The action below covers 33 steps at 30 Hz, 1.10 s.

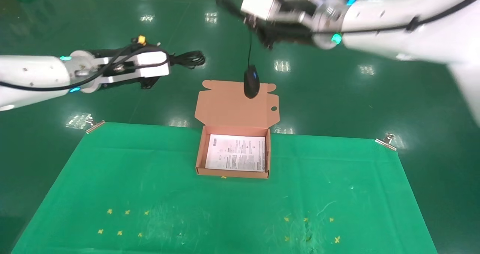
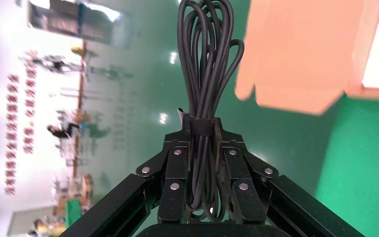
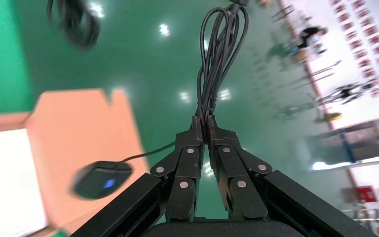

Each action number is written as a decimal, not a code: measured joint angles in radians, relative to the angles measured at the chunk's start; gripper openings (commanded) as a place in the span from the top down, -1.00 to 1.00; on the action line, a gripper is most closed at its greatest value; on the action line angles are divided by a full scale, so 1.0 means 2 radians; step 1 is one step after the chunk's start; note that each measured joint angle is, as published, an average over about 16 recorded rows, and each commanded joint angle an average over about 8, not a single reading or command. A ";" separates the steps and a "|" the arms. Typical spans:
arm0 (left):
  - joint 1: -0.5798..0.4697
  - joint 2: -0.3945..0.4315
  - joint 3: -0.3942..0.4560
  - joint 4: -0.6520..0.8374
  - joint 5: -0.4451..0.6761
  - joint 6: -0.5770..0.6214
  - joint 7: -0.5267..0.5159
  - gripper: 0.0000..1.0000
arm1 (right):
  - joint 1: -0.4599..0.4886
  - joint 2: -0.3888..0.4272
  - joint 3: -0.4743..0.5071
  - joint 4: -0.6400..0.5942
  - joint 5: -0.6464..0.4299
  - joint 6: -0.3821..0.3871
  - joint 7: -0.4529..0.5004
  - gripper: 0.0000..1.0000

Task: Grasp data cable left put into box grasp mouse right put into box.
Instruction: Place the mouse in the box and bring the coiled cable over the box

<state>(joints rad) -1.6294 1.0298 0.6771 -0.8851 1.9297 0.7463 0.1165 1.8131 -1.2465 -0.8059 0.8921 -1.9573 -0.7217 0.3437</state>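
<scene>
My left gripper (image 1: 170, 60) hangs in the air to the left of and beyond the box and is shut on the data cable (image 1: 190, 58), a black looped bundle; the left wrist view shows the jaws (image 2: 202, 126) clamped on the bundle (image 2: 205, 59). My right gripper (image 1: 259, 32) is high behind the box and shut on the mouse's coiled cord (image 3: 220, 59). The black mouse (image 1: 251, 81) with a blue spot dangles on its cord in front of the raised lid; it also shows in the right wrist view (image 3: 101, 178). The orange box (image 1: 200, 154) lies open with a white leaflet (image 1: 236, 153) inside.
The box stands at the far edge of a green cloth (image 1: 157, 194) held by metal clips (image 1: 95, 126) (image 1: 386, 141). Yellow cross marks (image 1: 123, 221) (image 1: 309, 227) dot the near cloth. Glossy green floor lies beyond.
</scene>
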 measured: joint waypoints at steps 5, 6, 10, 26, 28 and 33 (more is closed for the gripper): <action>0.000 -0.011 0.004 0.005 0.019 0.006 -0.019 1.00 | -0.012 -0.011 -0.008 -0.009 -0.005 0.000 0.001 1.00; 0.000 -0.013 0.005 0.006 0.025 0.008 -0.025 1.00 | -0.015 -0.014 -0.010 -0.012 -0.006 0.000 0.001 1.00; -0.002 -0.020 0.009 0.008 0.048 0.014 -0.049 1.00 | -0.024 -0.027 -0.017 -0.024 -0.007 0.003 0.000 1.00; -0.001 -0.028 0.018 -0.013 0.106 0.024 -0.117 1.00 | -0.053 -0.060 -0.088 -0.053 0.065 0.031 -0.002 1.00; -0.001 -0.029 0.018 -0.016 0.108 0.025 -0.121 1.00 | -0.055 -0.060 -0.102 -0.056 0.078 0.037 0.003 1.00; 0.001 -0.030 0.019 -0.022 0.112 0.026 -0.127 1.00 | -0.062 -0.061 -0.139 -0.071 0.106 0.052 0.023 1.00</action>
<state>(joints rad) -1.6274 0.9703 0.7142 -0.9288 2.1546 0.7984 -0.1380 1.6884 -1.3684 -1.0835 0.7496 -1.7460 -0.6177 0.3889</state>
